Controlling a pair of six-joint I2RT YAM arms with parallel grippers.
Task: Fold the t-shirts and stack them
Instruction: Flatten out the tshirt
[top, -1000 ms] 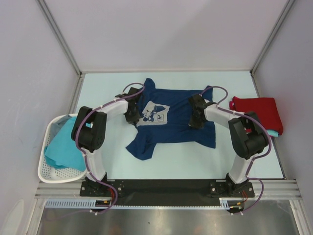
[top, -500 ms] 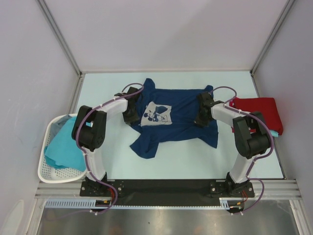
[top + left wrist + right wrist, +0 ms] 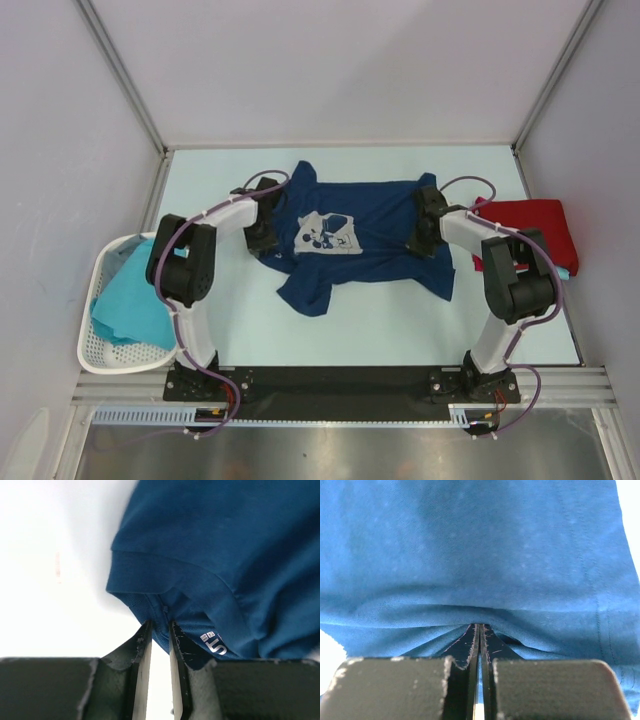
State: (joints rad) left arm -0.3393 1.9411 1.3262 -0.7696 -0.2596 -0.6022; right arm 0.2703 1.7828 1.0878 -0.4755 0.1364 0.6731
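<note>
A navy blue t-shirt [image 3: 375, 240] with a pale grey chest print [image 3: 328, 233] lies spread across the middle of the table. My left gripper [image 3: 262, 235] is at its left edge. In the left wrist view the ribbed collar [image 3: 161, 614] sits pinched between the narrowly parted fingertips of that gripper [image 3: 160, 627]. My right gripper [image 3: 424, 240] is at the shirt's right side, and in the right wrist view it [image 3: 479, 627] is shut on a raised fold of the navy cloth [image 3: 480, 545]. A red t-shirt [image 3: 525, 225] lies folded at the right edge.
A white perforated basket [image 3: 95, 350] stands at the left table edge with turquoise t-shirts [image 3: 130, 300] inside. Grey walls enclose the table on three sides. The arm bases stand on the black bar along the near edge.
The navy t-shirt has slid to the right and stretched flatter as the right gripper pulled toward the red t-shirt. The left gripper stayed at the collar, its jaws slightly wider.
</note>
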